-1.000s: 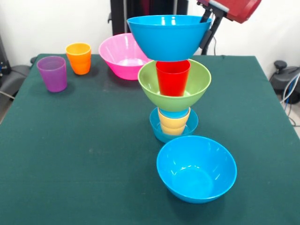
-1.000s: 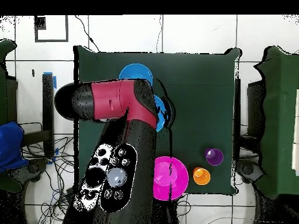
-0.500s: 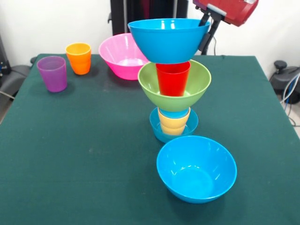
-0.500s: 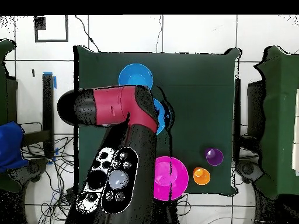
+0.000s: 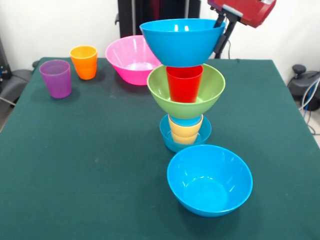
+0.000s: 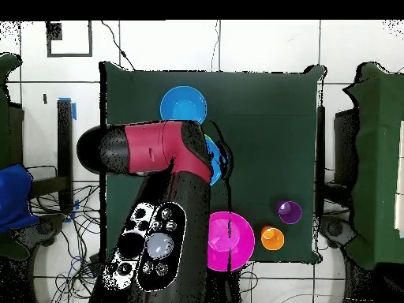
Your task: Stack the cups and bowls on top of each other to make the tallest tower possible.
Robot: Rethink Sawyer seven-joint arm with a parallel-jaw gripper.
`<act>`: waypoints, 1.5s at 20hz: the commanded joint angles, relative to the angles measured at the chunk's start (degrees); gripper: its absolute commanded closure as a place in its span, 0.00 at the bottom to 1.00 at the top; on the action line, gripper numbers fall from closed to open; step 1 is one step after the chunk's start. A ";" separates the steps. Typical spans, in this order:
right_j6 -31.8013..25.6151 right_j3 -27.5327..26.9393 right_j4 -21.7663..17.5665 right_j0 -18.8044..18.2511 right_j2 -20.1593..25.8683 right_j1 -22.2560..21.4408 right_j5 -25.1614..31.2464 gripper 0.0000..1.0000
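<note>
I can see only the dark lower part of my claw [image 5: 218, 31], tucked behind the right rim of the large glossy blue plastic bowl [image 5: 182, 41] just above the tower, under the red arm [image 5: 245, 10]. It is clenched on that rim; in the overhead view the arm covers it entirely.

That blue bowl is held just above the red plastic cup [image 5: 184, 83], which stands inside the green plastic bowl [image 5: 185, 100]. Below come the yellow-orange plastic cup [image 5: 185, 131] with a strip of light blue at its top, and the small shallow blue bowl [image 5: 185, 135] as base, on the green-clothed table [image 5: 90, 165]. The tower [image 5: 184, 85] looks upright, near the table's middle.

By my reckoning we are well past halfway. What is left loose: a second large blue plastic bowl [image 5: 209, 179] at the far side, just beyond the tower; the large pink plastic bowl [image 5: 129, 60] on my side of the table; the small orange plastic cup [image 5: 84, 62] and the translucent purple plastic cup [image 5: 56, 78] near right, close together. A cup would go next.
</note>
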 commanded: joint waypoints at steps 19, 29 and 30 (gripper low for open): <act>-3.09 6.27 -1.99 -0.86 7.25 0.58 -3.82 1.00; -5.23 6.47 -2.13 -1.67 8.20 0.55 -1.91 1.00; -5.65 6.27 -2.27 -1.74 8.25 0.60 -1.19 1.00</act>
